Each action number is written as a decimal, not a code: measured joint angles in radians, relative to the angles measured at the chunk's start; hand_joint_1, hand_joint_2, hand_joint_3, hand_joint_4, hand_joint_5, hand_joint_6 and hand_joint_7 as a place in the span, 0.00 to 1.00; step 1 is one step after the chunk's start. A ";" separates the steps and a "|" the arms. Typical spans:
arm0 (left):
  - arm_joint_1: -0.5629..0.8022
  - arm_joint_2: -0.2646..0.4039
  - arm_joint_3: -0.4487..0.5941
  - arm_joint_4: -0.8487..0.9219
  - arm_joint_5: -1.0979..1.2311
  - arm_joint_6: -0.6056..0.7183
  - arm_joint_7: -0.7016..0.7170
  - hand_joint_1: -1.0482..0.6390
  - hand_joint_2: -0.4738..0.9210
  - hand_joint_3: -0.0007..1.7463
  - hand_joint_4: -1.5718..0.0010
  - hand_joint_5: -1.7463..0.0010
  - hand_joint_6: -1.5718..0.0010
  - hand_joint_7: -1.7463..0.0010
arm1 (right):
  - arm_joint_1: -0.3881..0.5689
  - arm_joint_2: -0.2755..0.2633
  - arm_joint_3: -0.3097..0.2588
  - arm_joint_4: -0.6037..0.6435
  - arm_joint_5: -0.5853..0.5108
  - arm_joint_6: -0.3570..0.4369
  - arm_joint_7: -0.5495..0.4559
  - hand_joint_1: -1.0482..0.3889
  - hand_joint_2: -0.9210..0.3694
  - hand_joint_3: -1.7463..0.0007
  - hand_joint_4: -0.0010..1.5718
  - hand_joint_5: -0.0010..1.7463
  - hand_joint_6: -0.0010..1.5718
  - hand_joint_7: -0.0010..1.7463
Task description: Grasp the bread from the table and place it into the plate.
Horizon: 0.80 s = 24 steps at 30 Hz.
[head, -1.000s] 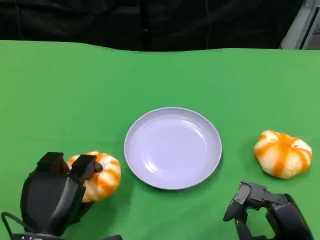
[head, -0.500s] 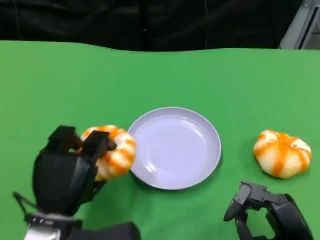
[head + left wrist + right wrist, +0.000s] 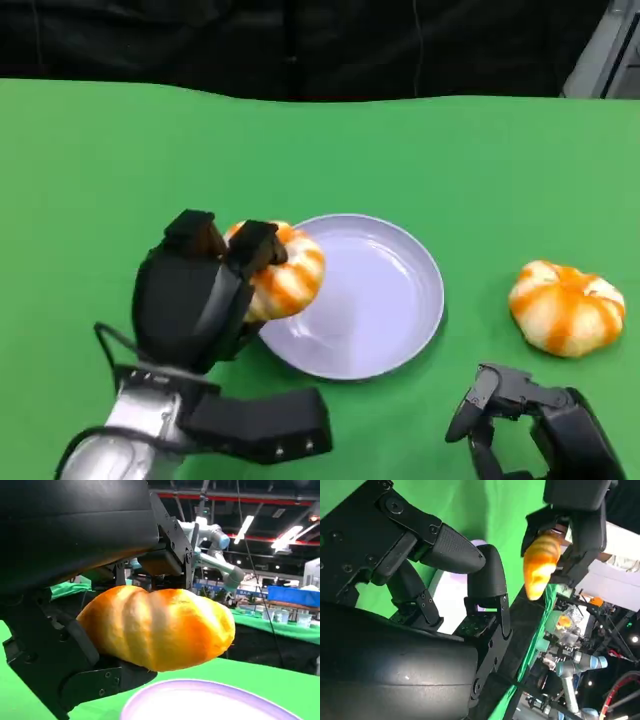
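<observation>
A green table (image 3: 120,160) runs back to a dark curtain, and the wrist views catch a lit workshop with other robot arms behind it.

The bread (image 3: 283,272) is off the table, gripped in the left hand (image 3: 195,295). Fingers close over its top and the palm sits behind and under it. From the left wrist the bread (image 3: 157,627) hangs just above the rim of the plate (image 3: 210,700), its long axis running across the fingers, with a clear gap between its underside and the plate. Taking the plate (image 3: 390,345) as the landmark, the bread sits over its left rim, partly above the dish and partly outside it. The plate's centre lies to the right of the bread and slightly nearer the robot.

I judge the coming move turns on this: the left hand needs to carry a little further right, toward the centre, before letting go. Released here, the bread could tip off the rim.

A second bread (image 3: 566,307) lies on the table well to the right of the plate. The right hand (image 3: 530,425) rests low, just in front of that second bread and right of the plate. It holds nothing; from its own wrist the right hand (image 3: 455,585) has its fingers bent and nearly shut.
</observation>
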 measured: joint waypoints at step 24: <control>-0.190 -0.087 -0.087 0.229 -0.134 0.026 -0.291 0.27 1.00 0.12 0.96 0.64 0.89 0.98 | 0.025 0.002 0.003 -0.028 -0.016 0.007 -0.012 0.34 0.45 0.17 0.58 1.00 0.51 0.87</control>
